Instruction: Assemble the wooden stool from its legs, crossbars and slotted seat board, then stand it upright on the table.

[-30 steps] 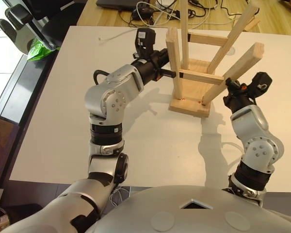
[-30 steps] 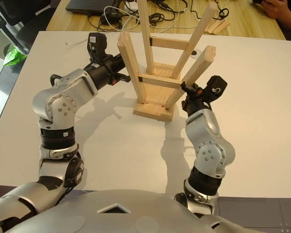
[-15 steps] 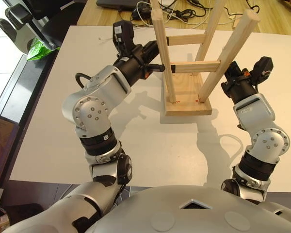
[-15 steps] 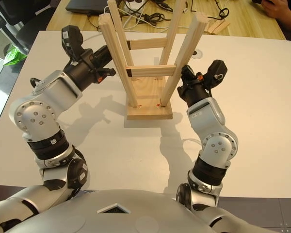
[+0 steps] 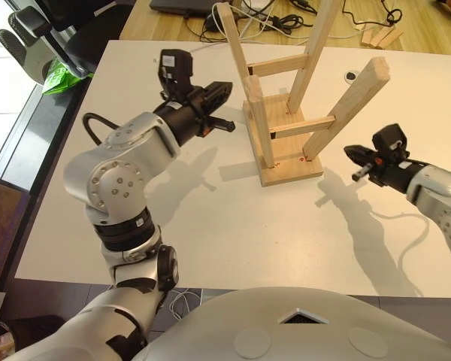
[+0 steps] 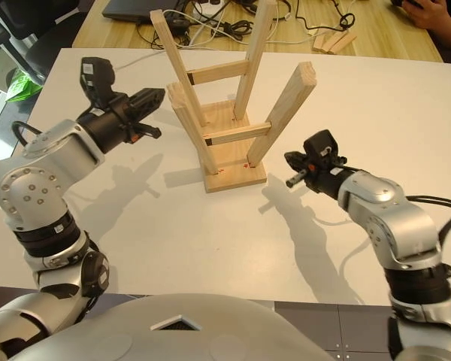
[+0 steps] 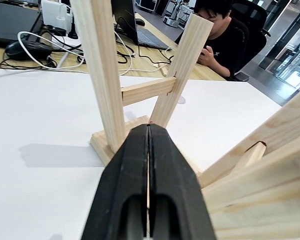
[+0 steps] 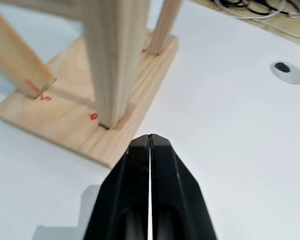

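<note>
The wooden stool (image 5: pixel 289 128) rests upside down on the white table (image 5: pixel 233 226), seat board (image 5: pixel 287 167) flat on the surface and legs pointing up, joined by crossbars (image 5: pixel 301 126). My left gripper (image 5: pixel 222 94) hangs shut to the stool's left, a short gap from the nearest leg (image 7: pixel 102 75), with nothing in it. My right gripper (image 5: pixel 351 153) is shut and empty, low over the table to the right of the seat board. In the right wrist view its tip (image 8: pixel 150 137) points at the board's corner (image 8: pixel 110 150) without touching it.
Behind the table is a wooden desk with a laptop (image 5: pixel 184 6), cables (image 5: pixel 278 19) and small wood offcuts (image 5: pixel 379 35). A round grommet (image 5: pixel 351 75) sits in the tabletop behind the stool. A chair (image 5: pixel 30 30) stands at the far left.
Both grippers have drawn back from the stool's legs, the left to the left and the right to the right and down. The stool has turned a little on its seat board.
</note>
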You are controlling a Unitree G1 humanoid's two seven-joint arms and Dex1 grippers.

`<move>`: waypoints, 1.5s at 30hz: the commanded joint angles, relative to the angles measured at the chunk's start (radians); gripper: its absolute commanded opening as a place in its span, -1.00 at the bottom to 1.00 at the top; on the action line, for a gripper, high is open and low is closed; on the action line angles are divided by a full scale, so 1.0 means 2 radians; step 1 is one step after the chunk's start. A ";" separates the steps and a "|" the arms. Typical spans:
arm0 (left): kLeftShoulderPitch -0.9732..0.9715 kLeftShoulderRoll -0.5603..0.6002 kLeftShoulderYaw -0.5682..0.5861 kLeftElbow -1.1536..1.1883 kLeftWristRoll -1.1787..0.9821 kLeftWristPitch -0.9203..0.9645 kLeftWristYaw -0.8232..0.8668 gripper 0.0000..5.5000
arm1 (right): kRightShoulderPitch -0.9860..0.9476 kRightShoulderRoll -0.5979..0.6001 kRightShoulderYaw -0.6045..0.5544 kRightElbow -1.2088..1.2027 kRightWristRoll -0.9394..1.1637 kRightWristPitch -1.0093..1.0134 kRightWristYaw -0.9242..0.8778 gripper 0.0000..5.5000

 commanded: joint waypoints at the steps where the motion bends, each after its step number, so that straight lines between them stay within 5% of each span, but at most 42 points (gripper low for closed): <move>1: -0.006 0.020 0.011 0.002 0.003 -0.012 -0.007 -1.00 | -0.005 0.010 -0.019 -0.007 -0.003 -0.033 0.034 -0.88; 5: 0.001 0.029 0.004 -0.007 0.003 -0.016 -0.012 -0.81 | -0.011 0.051 -0.002 -0.018 -0.003 -0.033 0.033 -0.63; 13: 0.004 0.035 -0.010 0.007 0.017 -0.027 -0.011 -0.81 | -0.043 0.164 0.114 0.019 -0.087 -0.020 -0.029 -0.47; 18: 0.019 0.031 -0.007 0.006 0.022 -0.043 -0.010 -1.00 | -0.051 0.182 0.150 0.036 -0.123 -0.022 -0.027 -0.75; 24: 0.023 0.040 -0.013 0.007 0.024 -0.050 -0.019 -1.00 | -0.073 0.197 0.186 0.084 -0.163 -0.018 -0.016 -0.98; 36: 0.040 0.112 0.022 0.043 0.061 -0.069 -0.034 -1.00 | -0.137 0.037 0.157 0.182 -0.252 -0.099 0.108 -0.98; 40: 0.044 0.129 0.032 0.060 0.074 -0.080 -0.041 -1.00 | -0.161 0.031 0.143 0.227 -0.276 -0.141 0.113 -0.98; 45: 0.049 0.129 0.032 0.056 0.076 -0.079 -0.044 -1.00 | -0.107 0.042 0.088 0.075 -0.168 -0.086 0.165 -0.98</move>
